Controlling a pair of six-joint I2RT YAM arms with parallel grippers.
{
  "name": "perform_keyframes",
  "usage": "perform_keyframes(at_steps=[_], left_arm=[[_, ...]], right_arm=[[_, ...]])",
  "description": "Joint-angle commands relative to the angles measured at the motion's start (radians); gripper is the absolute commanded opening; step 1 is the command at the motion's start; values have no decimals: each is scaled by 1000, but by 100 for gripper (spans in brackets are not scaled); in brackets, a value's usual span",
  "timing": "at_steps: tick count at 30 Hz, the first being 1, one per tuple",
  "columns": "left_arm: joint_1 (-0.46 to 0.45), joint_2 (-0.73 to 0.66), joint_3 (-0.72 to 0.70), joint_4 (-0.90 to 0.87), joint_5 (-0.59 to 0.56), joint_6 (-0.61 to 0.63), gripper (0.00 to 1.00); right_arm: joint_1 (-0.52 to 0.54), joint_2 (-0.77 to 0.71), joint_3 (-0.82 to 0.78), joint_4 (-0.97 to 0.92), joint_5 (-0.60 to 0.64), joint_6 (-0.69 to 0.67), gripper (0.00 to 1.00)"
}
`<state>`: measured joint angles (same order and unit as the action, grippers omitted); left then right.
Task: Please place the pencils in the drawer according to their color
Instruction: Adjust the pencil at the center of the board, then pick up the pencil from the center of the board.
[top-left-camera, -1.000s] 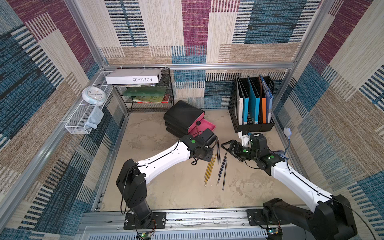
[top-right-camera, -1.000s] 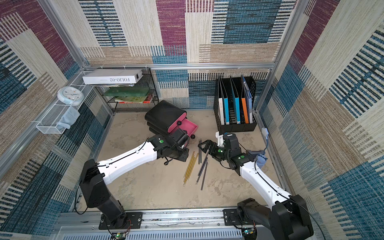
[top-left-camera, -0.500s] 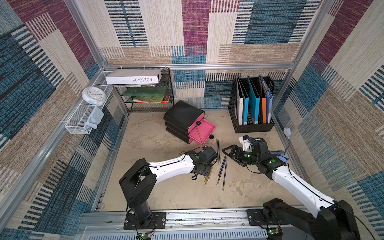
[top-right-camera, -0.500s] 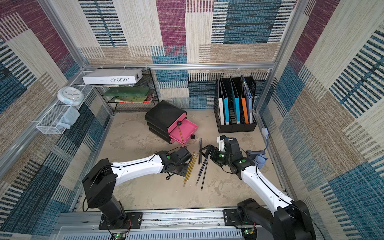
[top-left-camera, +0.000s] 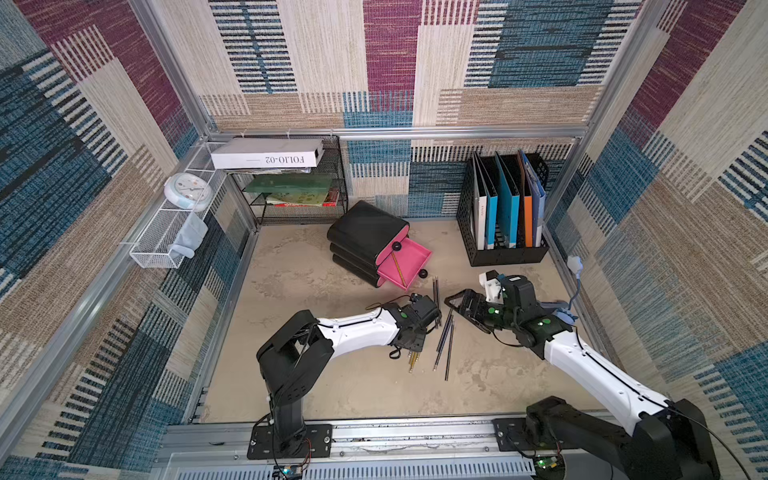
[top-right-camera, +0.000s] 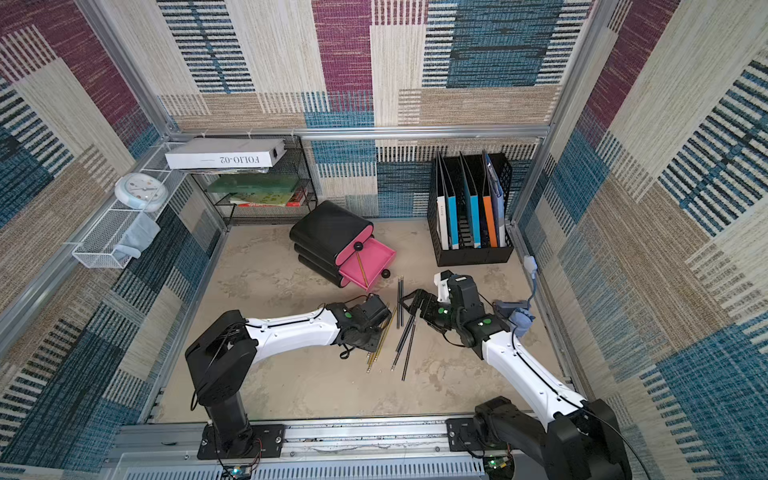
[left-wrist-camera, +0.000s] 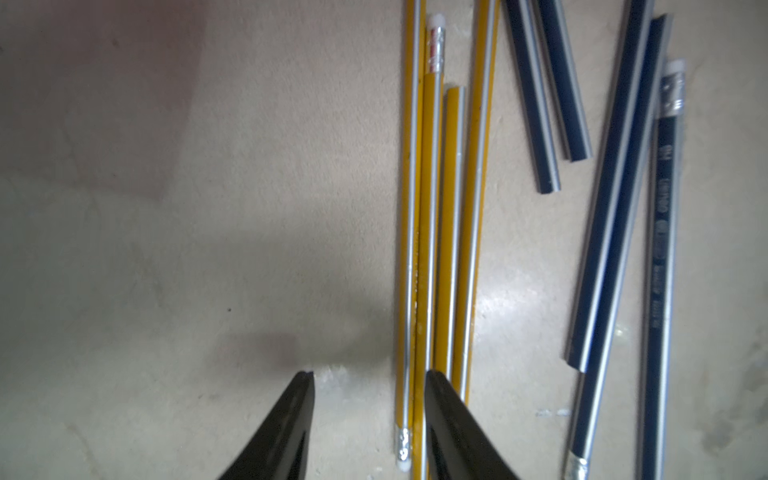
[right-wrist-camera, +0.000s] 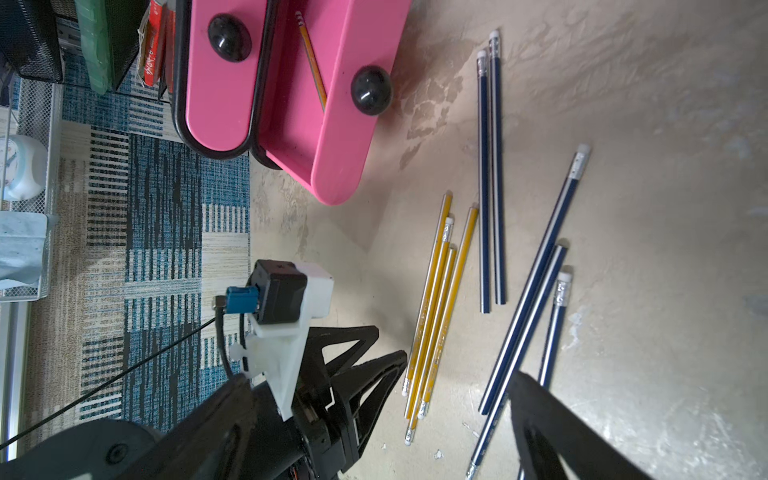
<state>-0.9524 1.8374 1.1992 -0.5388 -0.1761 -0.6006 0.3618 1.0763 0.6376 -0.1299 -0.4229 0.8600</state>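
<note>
On the beige tabletop (left-wrist-camera: 166, 249), two yellow pencils lie between the half-open, empty left jaws.

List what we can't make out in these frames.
- left pincer: tips hidden under the left arm in both top views.
- yellow pencils: partly covered by that arm in both top views, so the count is unclear there.
- closed drawer: contents hidden behind its pink front in every view.
- print on a dark pencil: blurred in the left wrist view.
</note>
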Motion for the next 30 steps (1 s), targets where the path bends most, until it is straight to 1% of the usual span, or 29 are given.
perform_keyframes(at_steps=[1,15,21,24,29,30], left_arm=[[0,18,11,1,-22,3,47],[0,74,24,-56,-46,-37,43],[0,97,37,-74,-27,-38,33],[0,109,49,-90,-17,-39,26],[0,157,102,-178,-14,-51,15],[1,170,117,-202,-14,-53,12]], right_arm=[[0,4,8,-4,6,-8,99],[-1,17,24,3,9,-13,99],[-1,26,40,-2,12,-20,99],[-1,27,46,-5,15,-22,99],[-1,21,51,-7,18,-26,99],[-2,18,52,-9,19,-26,99]])
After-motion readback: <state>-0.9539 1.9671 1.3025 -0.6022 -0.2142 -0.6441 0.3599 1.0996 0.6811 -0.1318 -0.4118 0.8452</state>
